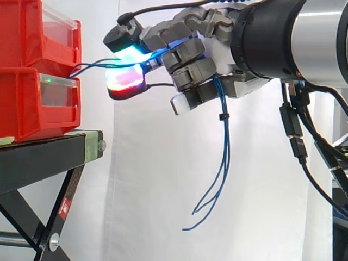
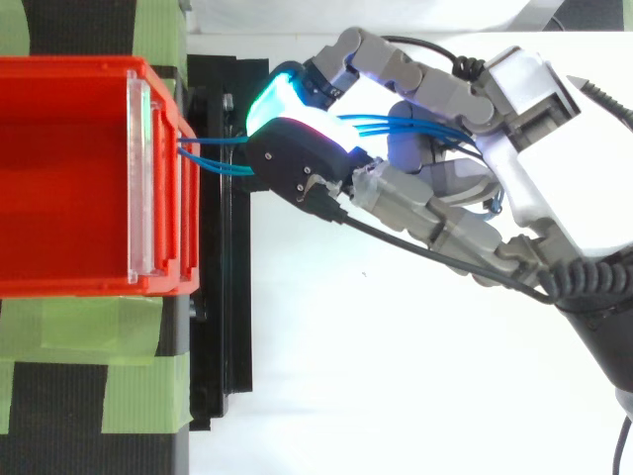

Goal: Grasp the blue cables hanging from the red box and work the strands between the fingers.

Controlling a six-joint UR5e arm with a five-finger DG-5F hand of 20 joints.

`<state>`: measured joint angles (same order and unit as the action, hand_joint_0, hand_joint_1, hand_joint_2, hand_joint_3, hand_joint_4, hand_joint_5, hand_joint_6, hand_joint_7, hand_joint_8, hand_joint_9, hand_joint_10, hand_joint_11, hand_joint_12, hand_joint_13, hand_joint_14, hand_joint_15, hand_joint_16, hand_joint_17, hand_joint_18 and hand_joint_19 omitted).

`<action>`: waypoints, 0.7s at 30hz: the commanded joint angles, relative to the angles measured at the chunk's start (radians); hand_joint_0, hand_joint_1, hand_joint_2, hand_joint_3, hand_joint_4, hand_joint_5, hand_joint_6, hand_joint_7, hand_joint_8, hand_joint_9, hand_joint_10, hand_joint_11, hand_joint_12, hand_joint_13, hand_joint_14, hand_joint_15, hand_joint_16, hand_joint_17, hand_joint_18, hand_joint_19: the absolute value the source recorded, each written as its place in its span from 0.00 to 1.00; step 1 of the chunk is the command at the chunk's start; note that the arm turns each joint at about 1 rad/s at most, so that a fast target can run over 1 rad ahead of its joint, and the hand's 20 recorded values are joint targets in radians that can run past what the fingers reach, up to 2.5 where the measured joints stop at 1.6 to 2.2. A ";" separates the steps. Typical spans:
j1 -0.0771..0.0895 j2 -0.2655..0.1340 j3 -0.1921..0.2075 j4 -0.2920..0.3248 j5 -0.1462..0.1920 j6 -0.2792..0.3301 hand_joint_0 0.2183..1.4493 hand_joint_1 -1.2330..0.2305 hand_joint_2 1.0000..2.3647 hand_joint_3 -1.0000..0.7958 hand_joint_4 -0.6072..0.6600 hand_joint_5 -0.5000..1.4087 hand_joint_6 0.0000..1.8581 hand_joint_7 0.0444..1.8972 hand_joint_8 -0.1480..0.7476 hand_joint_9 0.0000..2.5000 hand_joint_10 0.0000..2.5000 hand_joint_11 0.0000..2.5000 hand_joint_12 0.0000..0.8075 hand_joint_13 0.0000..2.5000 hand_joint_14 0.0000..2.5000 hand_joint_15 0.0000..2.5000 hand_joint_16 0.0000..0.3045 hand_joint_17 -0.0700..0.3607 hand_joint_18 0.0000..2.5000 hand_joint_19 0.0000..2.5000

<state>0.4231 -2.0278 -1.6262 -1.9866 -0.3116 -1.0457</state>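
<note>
Thin blue cables (image 1: 223, 157) come out between the stacked red boxes (image 1: 38, 70) and run right into my hand (image 1: 190, 65). Two glowing fingertips (image 1: 128, 76), one cyan and one red, pinch the strands close to the box front. Behind them, curled fingers close round the strands, and the loose ends hang down below the palm. From above, the blue cables (image 2: 213, 153) leave the red box (image 2: 79, 178) at its right face and pass under the cyan pad into the hand (image 2: 435, 178).
The red boxes stand on a black stand (image 1: 49, 157) with green tape on its top (image 2: 89, 327). A white curtain hangs behind. The arm (image 1: 304, 38) enters from the right.
</note>
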 commanded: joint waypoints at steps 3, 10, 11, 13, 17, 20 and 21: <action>-0.001 0.000 0.000 0.000 -0.001 0.001 0.58 0.29 0.17 0.57 0.61 0.32 0.56 0.60 0.65 0.42 1.00 1.00 0.60 0.59 1.00 0.64 0.18 0.45 0.72 0.33; 0.000 0.000 0.000 0.000 0.000 0.000 0.66 0.29 0.01 0.33 0.60 0.24 0.52 0.60 0.65 0.42 1.00 1.00 0.60 0.59 1.00 0.64 0.18 0.45 0.72 0.33; -0.001 0.000 0.000 0.000 0.000 -0.002 0.66 0.29 0.01 0.31 0.60 0.24 0.52 0.60 0.65 0.42 1.00 1.00 0.60 0.59 1.00 0.64 0.18 0.45 0.72 0.33; -0.001 0.000 0.000 0.000 0.000 0.000 0.71 0.28 0.01 0.32 0.60 0.26 0.51 0.60 0.65 0.42 1.00 1.00 0.60 0.59 1.00 0.64 0.18 0.45 0.72 0.33; -0.001 0.000 0.000 0.000 0.000 0.001 0.81 0.31 0.01 0.44 0.58 0.27 0.62 0.58 0.65 0.42 1.00 1.00 0.60 0.59 1.00 0.64 0.18 0.45 0.72 0.33; 0.000 0.000 -0.001 0.002 0.000 0.001 0.84 0.33 0.01 0.52 0.58 0.28 0.63 0.59 0.65 0.42 1.00 1.00 0.60 0.59 1.00 0.64 0.18 0.45 0.72 0.33; -0.001 0.000 0.000 0.000 0.000 0.000 0.83 0.33 0.01 0.55 0.58 0.28 0.63 0.59 0.65 0.42 1.00 1.00 0.60 0.59 1.00 0.64 0.18 0.45 0.72 0.33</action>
<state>0.4223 -2.0278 -1.6261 -1.9862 -0.3114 -1.0454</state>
